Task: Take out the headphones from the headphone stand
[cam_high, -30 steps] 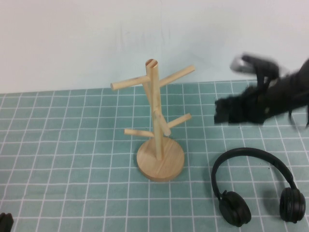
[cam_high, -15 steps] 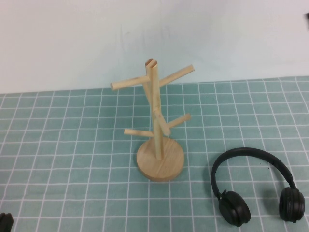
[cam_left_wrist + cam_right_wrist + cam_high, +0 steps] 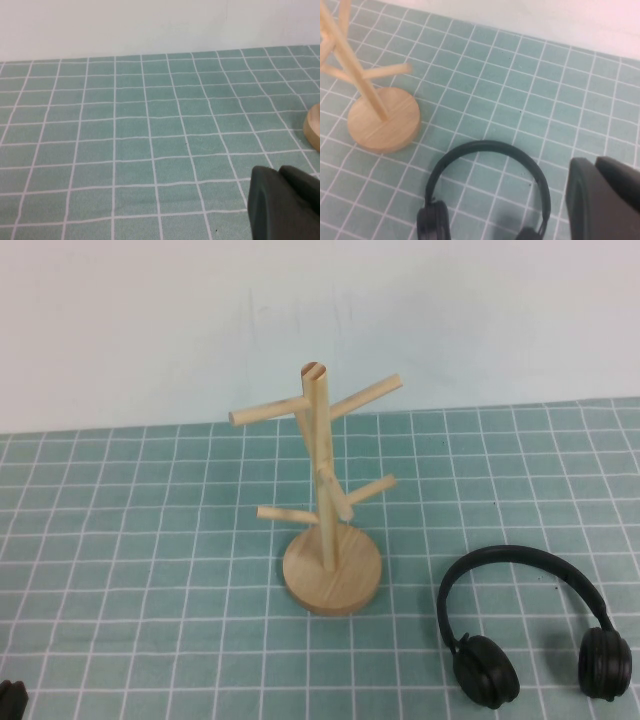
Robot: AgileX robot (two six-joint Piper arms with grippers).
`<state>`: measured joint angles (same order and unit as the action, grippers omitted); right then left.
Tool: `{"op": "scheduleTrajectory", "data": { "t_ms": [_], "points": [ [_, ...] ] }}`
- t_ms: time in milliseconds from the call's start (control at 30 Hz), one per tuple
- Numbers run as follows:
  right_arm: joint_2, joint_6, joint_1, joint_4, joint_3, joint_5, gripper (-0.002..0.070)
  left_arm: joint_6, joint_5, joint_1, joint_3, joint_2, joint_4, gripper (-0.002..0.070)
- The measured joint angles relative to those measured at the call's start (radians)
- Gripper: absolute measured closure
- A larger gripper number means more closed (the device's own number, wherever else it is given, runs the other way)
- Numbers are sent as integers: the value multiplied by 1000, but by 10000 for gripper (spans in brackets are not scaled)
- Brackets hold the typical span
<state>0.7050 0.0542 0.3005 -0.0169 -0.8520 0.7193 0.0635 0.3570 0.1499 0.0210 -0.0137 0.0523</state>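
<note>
The bench is covered by a green checked cloth. At centre frame the headphone stand is seen upright, its pegs bare. The headphones lie flat at lower right, well apart from the stand, so the removal is judged done; only retreat seems left. The left gripper is parked low at lower left. The right gripper hovers above the headphones. Whether either's fingers are apart cannot be told.

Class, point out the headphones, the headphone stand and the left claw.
headphones (image 3: 520, 556), high view, top of headband.
headphone stand (image 3: 331, 580), high view, round base.
left claw (image 3: 282, 205), left wrist view, dark finger.
</note>
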Motion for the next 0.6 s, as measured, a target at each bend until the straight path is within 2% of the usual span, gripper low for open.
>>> {"op": "scheduleTrajectory", "data": {
  "t_ms": [600],
  "points": [
    [-59,7,0,17,24,21,685,0,0,0,0,0,0,680]
  ]
}}
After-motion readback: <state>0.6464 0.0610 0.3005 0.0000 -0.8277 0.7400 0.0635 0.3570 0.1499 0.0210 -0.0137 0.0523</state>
